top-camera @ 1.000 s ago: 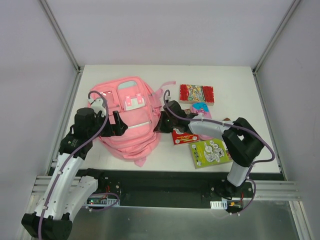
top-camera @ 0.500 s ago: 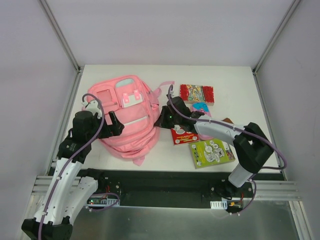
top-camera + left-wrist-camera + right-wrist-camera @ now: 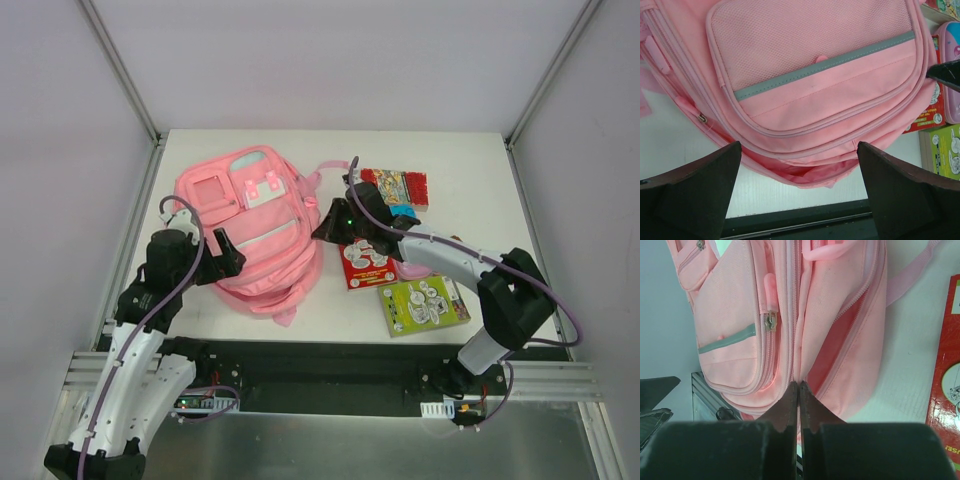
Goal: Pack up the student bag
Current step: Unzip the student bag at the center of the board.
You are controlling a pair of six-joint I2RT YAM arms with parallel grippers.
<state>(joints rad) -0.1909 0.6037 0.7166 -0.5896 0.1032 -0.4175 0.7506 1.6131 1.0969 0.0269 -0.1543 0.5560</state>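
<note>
The pink student bag (image 3: 250,225) lies front-up at the left of the white table, its main zip partly open on the right side. My right gripper (image 3: 322,226) is shut on the bag's fabric edge beside that opening (image 3: 799,384). In the right wrist view the bag (image 3: 735,315) shows a grey strip and a zip pull. My left gripper (image 3: 226,262) is open and empty by the bag's near-left side. In the left wrist view (image 3: 797,150) its jaws stand wide apart over the bag's (image 3: 815,75) bottom edge without touching it.
A red booklet (image 3: 366,266) and a green booklet (image 3: 424,304) lie right of the bag. A red patterned box (image 3: 394,186) sits at the back, with a small pink pencil case (image 3: 404,214) under my right arm. The table's near edge (image 3: 800,215) is close below the bag.
My right gripper has moved away from me and lifted the bag's right edge; the bag has shifted towards the back. My left gripper has barely moved, still open by the bag's near-left side.
</note>
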